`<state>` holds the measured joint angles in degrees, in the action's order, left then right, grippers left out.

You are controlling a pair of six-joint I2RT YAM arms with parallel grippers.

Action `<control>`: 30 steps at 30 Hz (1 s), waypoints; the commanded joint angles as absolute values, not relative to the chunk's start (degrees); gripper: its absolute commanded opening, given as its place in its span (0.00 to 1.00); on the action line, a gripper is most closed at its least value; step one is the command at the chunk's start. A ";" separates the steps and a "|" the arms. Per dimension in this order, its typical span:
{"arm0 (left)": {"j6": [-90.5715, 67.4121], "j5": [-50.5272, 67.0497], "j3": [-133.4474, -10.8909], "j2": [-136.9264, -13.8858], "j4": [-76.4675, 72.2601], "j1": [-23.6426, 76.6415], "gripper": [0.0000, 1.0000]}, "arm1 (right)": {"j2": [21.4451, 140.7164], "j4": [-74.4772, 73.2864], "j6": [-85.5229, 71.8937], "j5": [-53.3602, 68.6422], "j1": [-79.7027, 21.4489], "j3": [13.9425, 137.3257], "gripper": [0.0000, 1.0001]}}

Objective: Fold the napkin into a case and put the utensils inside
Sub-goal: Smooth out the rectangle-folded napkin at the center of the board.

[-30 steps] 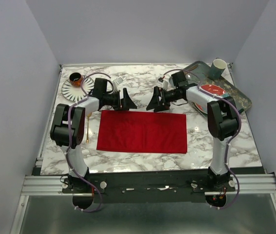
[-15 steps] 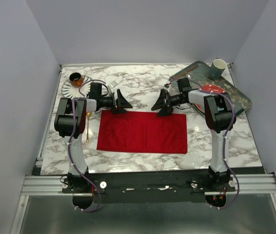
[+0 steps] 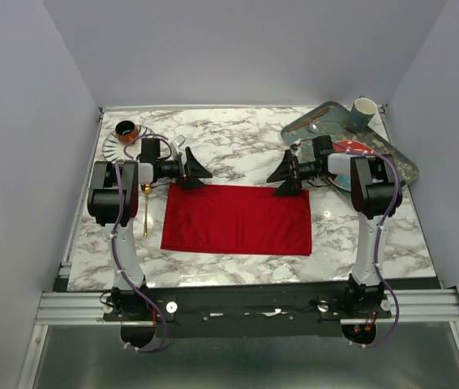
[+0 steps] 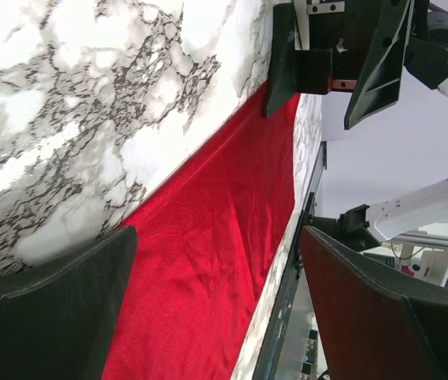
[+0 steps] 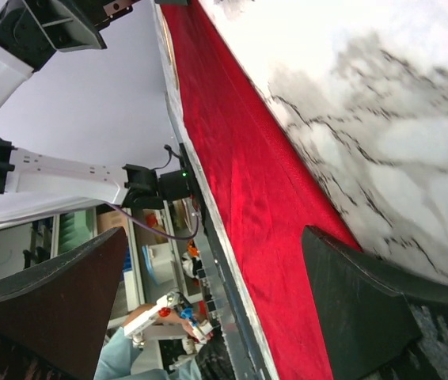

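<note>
Marble surface [image 3: 238, 142], red napkin [image 3: 236, 219] lying flat, left jaws and right jaws spread wide at its far corners, likely lined up to pinch and fold.

Legible markings: none.
No text, label, brand or number reads on the napkin [image 3: 236, 219], marble table [image 3: 238, 138] or tray [image 3: 397, 159]; finer details too blurred.

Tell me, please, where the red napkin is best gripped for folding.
Probably its two far corners, from above: the napkin lies flat with its far edge free, and the open left gripper and right gripper hover along it.
</note>
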<state>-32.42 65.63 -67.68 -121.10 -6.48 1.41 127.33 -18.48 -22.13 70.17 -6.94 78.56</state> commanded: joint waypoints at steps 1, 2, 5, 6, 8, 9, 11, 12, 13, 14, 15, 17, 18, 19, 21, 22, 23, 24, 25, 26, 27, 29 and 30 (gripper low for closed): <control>-27.86 60.82 -67.50 -124.36 -1.23 -1.40 0.99 | 127.09 -23.82 -17.23 65.13 -4.05 75.15 1.00; -27.60 60.65 -67.59 -124.45 -0.88 -1.75 0.99 | 127.00 -24.08 -17.05 64.95 -3.69 74.80 1.00; -26.02 60.21 -68.11 -124.63 -0.09 -2.11 0.99 | 126.74 -24.96 -16.79 64.34 -1.85 74.09 1.00; -25.67 60.12 -68.38 -124.54 1.48 -2.28 0.99 | 126.74 -25.22 -16.61 64.16 -0.98 73.74 1.00; -25.23 60.03 -68.47 -124.63 2.02 -2.46 0.99 | 126.48 -26.36 -15.74 63.20 -0.27 73.48 0.99; -25.22 60.03 -68.55 -124.63 2.11 -2.72 0.99 | 126.13 -26.80 -15.21 62.93 -0.35 73.39 1.00; -25.31 59.94 -68.64 -124.89 2.37 -2.81 0.99 | 126.12 -28.81 -14.16 62.32 1.40 73.65 0.99; -25.40 59.85 -68.82 -124.89 2.46 -2.90 0.99 | 126.12 -29.44 -13.80 62.14 2.10 73.74 0.99; -25.40 59.77 -68.91 -125.15 2.72 -3.16 0.99 | 125.95 -29.88 -13.54 61.88 2.46 73.83 0.99; -25.40 59.77 -68.91 -125.07 2.81 -3.16 0.99 | 125.95 -30.84 -13.01 61.44 2.72 73.92 0.99; -25.31 59.59 -68.99 -125.16 2.90 -3.34 0.99 | 125.86 -31.28 -12.75 61.17 3.16 73.92 0.99; -24.53 59.59 -69.17 -125.07 3.43 -3.78 0.99 | 125.68 -32.34 -11.78 60.21 3.43 74.44 0.99; -24.17 59.85 -69.34 -124.98 3.78 -3.87 0.99 | 125.60 -32.78 -11.17 60.03 3.43 74.70 0.98; -23.65 60.46 -69.52 -123.85 3.95 -3.78 0.99 | 125.16 -32.96 -10.90 60.03 3.43 74.88 0.97; -22.86 60.82 -69.70 -121.83 3.87 -2.29 0.99 | 124.72 -33.05 -10.63 60.55 3.34 75.41 0.96; -22.94 61.08 -70.05 -119.55 3.78 -1.42 0.99 | 124.37 -33.05 -10.55 60.82 3.25 75.58 0.95; -23.37 61.34 -70.22 -118.49 3.52 0.16 0.99 | 123.58 -33.13 -10.63 60.99 3.16 75.76 0.95; -23.90 61.43 -70.40 -117.43 3.43 2.61 0.99 | 123.05 -33.22 -10.55 60.91 2.82 75.94 0.95; -25.30 61.52 -70.84 -115.59 2.38 3.94 0.99 | 122.61 -33.31 -10.55 60.82 2.64 75.94 0.95; -26.27 61.09 -71.01 -114.79 1.68 5.61 0.99 | 121.65 -33.40 -10.55 60.73 2.46 76.02 0.95; -27.85 60.91 -71.19 -114.18 0.71 8.41 0.99 | 121.21 -33.57 -10.63 60.47 2.20 76.03 0.94; -35.21 60.12 -71.10 -113.90 -5.86 11.50 0.99 | 120.50 -33.84 -10.55 59.94 1.93 75.94 0.94; -37.77 59.68 -71.19 -114.34 -8.24 14.47 0.99 | 120.32 -33.84 -10.81 59.85 1.76 75.85 0.93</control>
